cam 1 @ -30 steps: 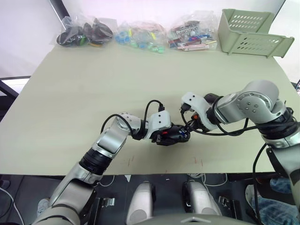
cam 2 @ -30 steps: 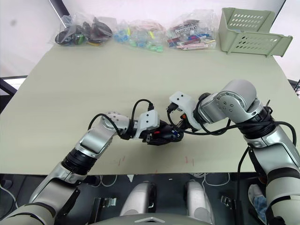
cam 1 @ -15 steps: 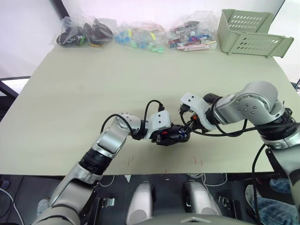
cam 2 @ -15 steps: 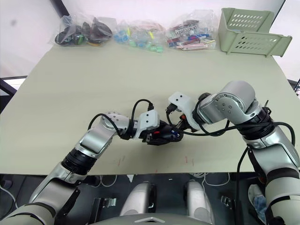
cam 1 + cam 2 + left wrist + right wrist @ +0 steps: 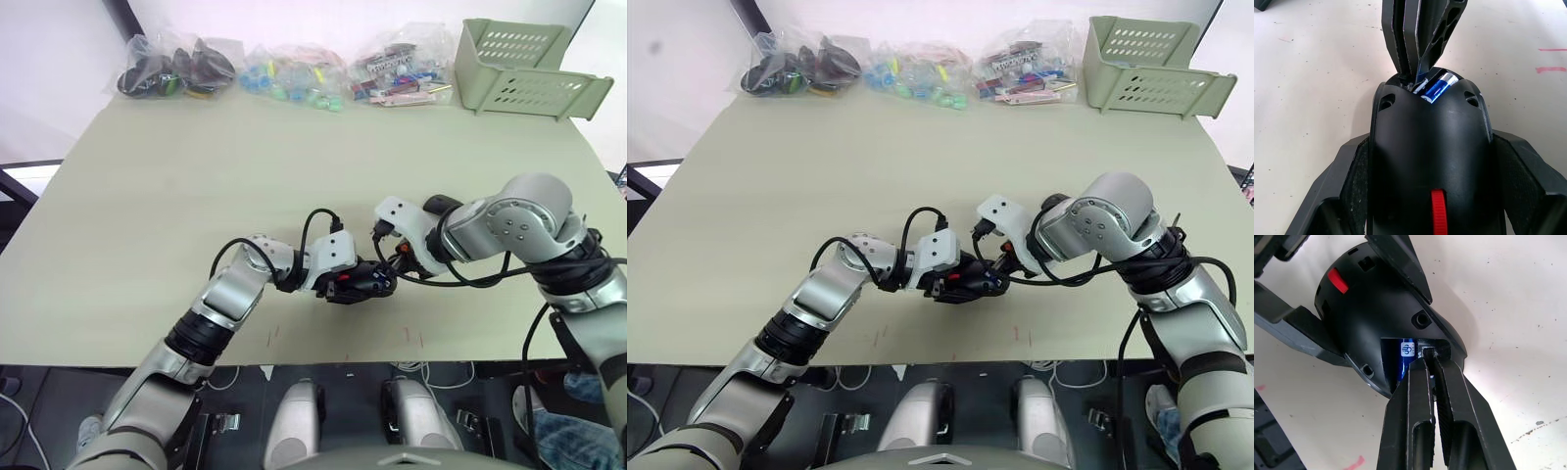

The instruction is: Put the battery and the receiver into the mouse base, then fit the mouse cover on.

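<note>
My left gripper [image 5: 1433,161] is shut on the mouse base [image 5: 355,283], a black oval body with a red patch [image 5: 1338,280], holding it just above the table near the front edge. The blue battery [image 5: 1402,361] lies in the base's recess [image 5: 1436,88]. My right gripper [image 5: 1428,357] comes in from the right with its fingers [image 5: 1415,39] pinched on the receiver [image 5: 1427,352], a tiny dark nub. The nub sits at the slot beside the battery. The mouse cover lies on the table just behind my right gripper, partly hidden by it.
Clear bags of small parts [image 5: 176,67] [image 5: 294,78] [image 5: 402,70] line the table's far edge. A pale green basket [image 5: 524,64] stands at the back right. Red marks [image 5: 411,336] are on the table near the front edge.
My right wrist has dipped slightly. The left arm and the base have stayed put.
</note>
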